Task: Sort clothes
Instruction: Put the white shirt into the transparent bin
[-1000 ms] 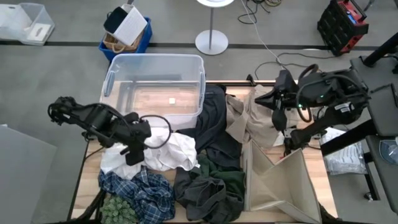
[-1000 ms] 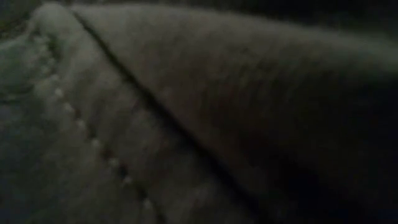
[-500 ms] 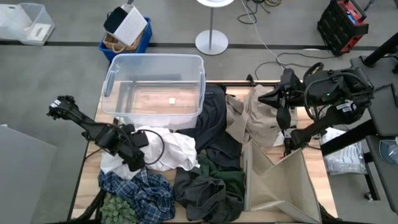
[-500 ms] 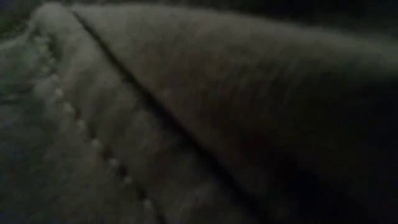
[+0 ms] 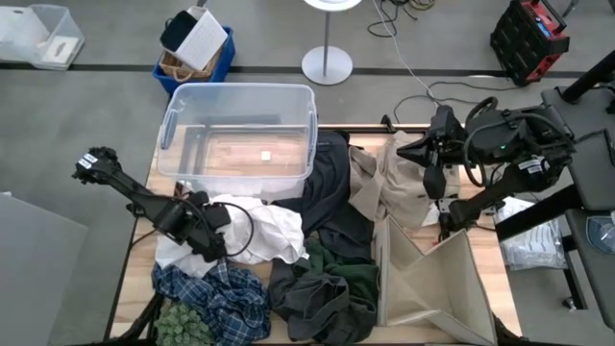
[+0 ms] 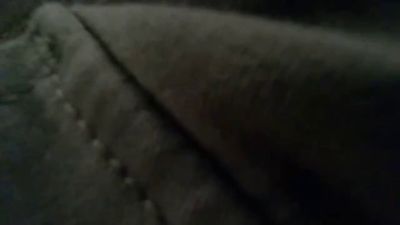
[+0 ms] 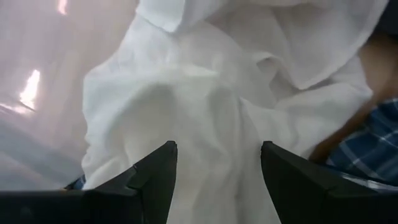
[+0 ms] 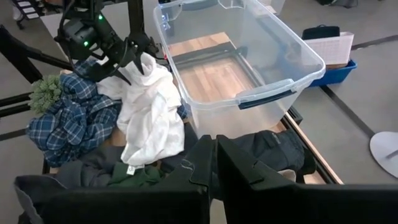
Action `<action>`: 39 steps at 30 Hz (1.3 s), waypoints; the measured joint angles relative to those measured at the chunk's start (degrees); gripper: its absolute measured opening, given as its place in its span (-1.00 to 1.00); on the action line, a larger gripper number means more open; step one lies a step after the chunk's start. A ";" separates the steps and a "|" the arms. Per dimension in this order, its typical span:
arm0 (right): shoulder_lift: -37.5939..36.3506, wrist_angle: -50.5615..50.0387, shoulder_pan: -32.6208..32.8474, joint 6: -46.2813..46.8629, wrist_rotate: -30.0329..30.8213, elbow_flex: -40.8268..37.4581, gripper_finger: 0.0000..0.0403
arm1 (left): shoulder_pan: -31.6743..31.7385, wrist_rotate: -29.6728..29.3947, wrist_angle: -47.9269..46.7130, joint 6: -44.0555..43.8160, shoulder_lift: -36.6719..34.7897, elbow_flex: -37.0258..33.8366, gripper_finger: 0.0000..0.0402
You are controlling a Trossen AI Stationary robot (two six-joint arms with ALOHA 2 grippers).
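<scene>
At the table's left, the left gripper (image 5: 213,252) is coming down above the crumpled white garment (image 5: 259,231), its fingers (image 7: 152,177) apart with nothing between them yet; the blue-and-white plaid garment (image 5: 216,293) lies bunched just near of it, and the clear plastic bin (image 5: 238,135) stands at the far edge. In the middle, a dark grey garment (image 5: 332,197) drapes from the bin's right wall toward the near edge, where dark green cloth (image 5: 360,274) lies rumpled. To the right, the right gripper (image 5: 430,183) hangs above the creased beige garment (image 5: 394,183), its fingers (image 8: 205,165) pressed together on nothing.
</scene>
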 joint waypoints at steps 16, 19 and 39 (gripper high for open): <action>0.09 0.00 -0.02 -0.46 0.07 -0.02 -0.94 | 0.00 0.04 15.46 -5.16 0.13 -12.00 -0.55; 0.15 0.00 0.00 -0.79 0.36 -0.02 -0.94 | 0.00 0.08 17.35 -5.38 0.13 -12.80 -0.90; 0.24 0.01 -0.01 -1.27 1.51 -0.11 -0.94 | -0.04 0.13 17.01 -0.06 0.22 0.66 -1.00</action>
